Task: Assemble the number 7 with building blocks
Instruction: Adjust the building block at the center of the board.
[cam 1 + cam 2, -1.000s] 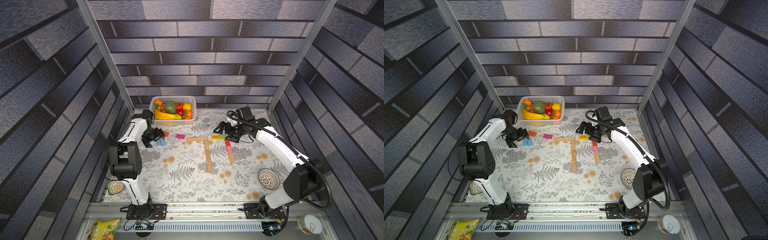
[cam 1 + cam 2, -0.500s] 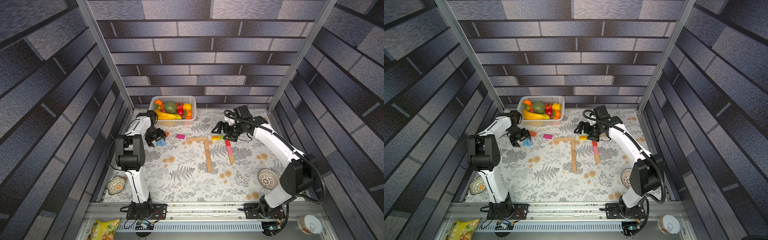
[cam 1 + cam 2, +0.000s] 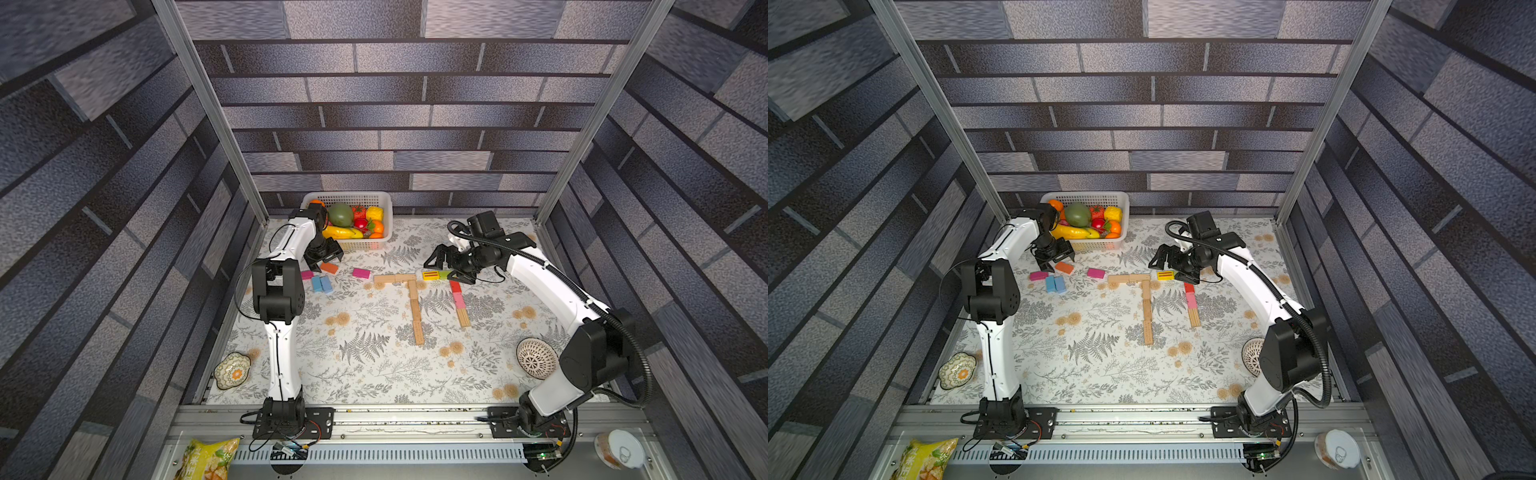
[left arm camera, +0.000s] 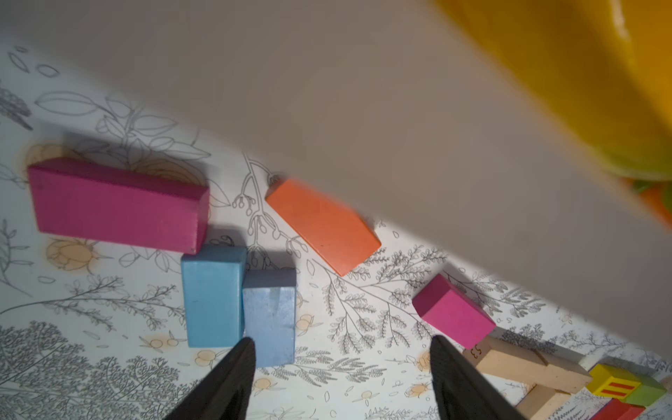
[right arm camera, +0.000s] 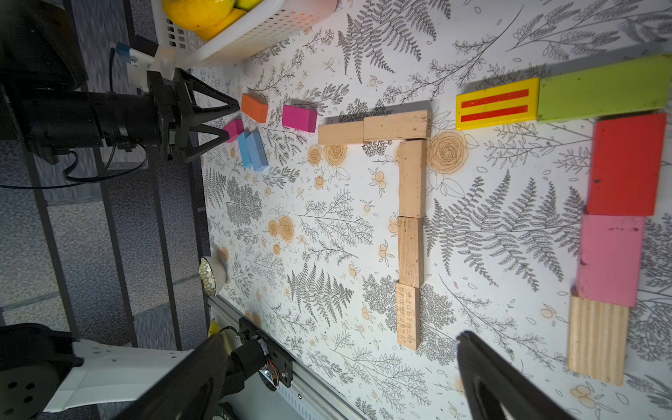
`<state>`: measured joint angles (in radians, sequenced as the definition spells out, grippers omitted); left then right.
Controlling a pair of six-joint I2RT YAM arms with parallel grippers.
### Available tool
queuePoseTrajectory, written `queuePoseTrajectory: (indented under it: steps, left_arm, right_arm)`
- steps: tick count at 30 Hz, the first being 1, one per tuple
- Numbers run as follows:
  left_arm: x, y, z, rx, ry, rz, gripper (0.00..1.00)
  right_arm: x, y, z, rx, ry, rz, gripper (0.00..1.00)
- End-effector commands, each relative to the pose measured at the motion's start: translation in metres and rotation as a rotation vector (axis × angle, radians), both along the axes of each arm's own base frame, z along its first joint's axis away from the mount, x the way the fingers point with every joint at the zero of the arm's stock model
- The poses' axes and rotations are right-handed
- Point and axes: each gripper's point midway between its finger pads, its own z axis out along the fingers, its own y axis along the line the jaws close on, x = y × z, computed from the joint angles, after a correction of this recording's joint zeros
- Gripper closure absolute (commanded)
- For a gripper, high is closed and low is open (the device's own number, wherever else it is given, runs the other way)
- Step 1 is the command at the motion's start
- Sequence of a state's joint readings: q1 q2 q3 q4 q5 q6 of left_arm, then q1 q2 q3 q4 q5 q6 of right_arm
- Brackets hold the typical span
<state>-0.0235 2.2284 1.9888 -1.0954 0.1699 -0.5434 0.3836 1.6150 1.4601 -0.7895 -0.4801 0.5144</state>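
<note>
Stock on the worktop, as seen from the rail. Left tool: fingers apart, nothing between them, poised low over the loose blocks. Just ahead of one fingertip lie two blue blocks, side by side and touching. A long magenta block lies beyond them, its corner at the blue pair. By the opposite fingertip is a short magenta block. Farther ahead, between the lines of the two fingers, an orange block lies flat and askew, clear on all sides. Right tool: fingers wide apart, empty, held above the cloth. Ahead of it is a tan 7, with a bar of two blocks and a stem of three, ends butted. Off to one finger's side is a coloured 7, its yellow and green bar over a stem of red, pink and ridged wood. A basket of toy fruit stands behind the left tool. Handling, by judgement: the blocks are light, rigid and not fragile, and their painted faces are probably slick. Grip across the narrow width at mid-length, fingers down the long sides. The orange block offers the easiest hold. The blue pair leaves no gap for a finger between them. The laid figures would shift at a nudge.
</note>
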Motion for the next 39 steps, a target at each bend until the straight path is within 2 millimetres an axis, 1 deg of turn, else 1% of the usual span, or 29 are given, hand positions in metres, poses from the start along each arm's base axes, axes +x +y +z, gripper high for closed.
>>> queuePoseTrajectory:
  steps: [1, 3, 5, 7, 10, 14, 18, 21, 24, 28, 31, 33, 36, 39]
  left_arm:
    - [-0.003, 0.008, -0.002, -0.033, 0.022, 0.056, 0.23]
    - [-0.001, 0.001, -0.001, -0.051, 0.011, 0.044, 0.23]
    - [0.003, -0.013, 0.002, -0.088, -0.018, 0.012, 0.23]
    - [0.003, -0.026, 0.003, -0.104, -0.029, -0.005, 0.23]
    - [-0.002, -0.038, -0.002, -0.123, -0.022, -0.002, 0.23]
    - [-0.008, -0.046, -0.009, -0.163, -0.044, 0.027, 0.23]
    - [-0.015, -0.053, -0.020, -0.201, -0.063, 0.035, 0.24]
    - [-0.022, -0.054, -0.028, -0.199, -0.059, 0.028, 0.24]
    - [-0.029, -0.049, -0.033, -0.185, -0.055, 0.027, 0.24]
    - [-0.030, -0.041, -0.036, -0.194, -0.080, 0.034, 0.24]
    - [-0.023, -0.030, -0.035, -0.207, -0.087, 0.058, 0.24]
    - [-0.013, -0.025, -0.029, -0.209, -0.105, 0.054, 0.24]
    - [0.004, -0.024, -0.017, -0.210, -0.143, 0.028, 0.23]
    - [0.020, -0.027, -0.002, -0.227, -0.188, 0.005, 0.23]
  right_arm:
    - [-0.007, -0.006, 0.000, -0.012, 0.008, 0.003, 0.00]
    - [-0.006, -0.005, -0.003, -0.014, 0.017, 0.007, 0.00]
    - [-0.004, -0.005, -0.005, -0.016, 0.023, 0.007, 0.00]
    - [-0.002, -0.004, -0.009, -0.014, 0.031, 0.009, 0.00]
    - [0.000, -0.001, -0.010, -0.004, 0.039, 0.012, 0.00]
    - [0.001, -0.001, -0.009, -0.006, 0.038, 0.011, 0.00]
    - [-0.001, -0.002, -0.010, -0.009, 0.045, 0.009, 0.00]
    - [-0.002, -0.003, -0.010, -0.012, 0.043, 0.005, 0.00]
    - [-0.003, -0.004, -0.009, -0.009, 0.045, -0.001, 0.00]
    - [-0.003, -0.003, -0.008, 0.003, 0.046, -0.012, 0.00]
    - [-0.004, -0.002, -0.006, 0.015, 0.048, -0.019, 0.00]
    - [-0.004, -0.003, -0.005, 0.014, 0.045, -0.023, 0.00]
    - [-0.006, -0.004, -0.004, 0.009, 0.045, -0.024, 0.00]
    - [-0.007, -0.005, -0.004, 0.005, 0.046, -0.027, 0.00]
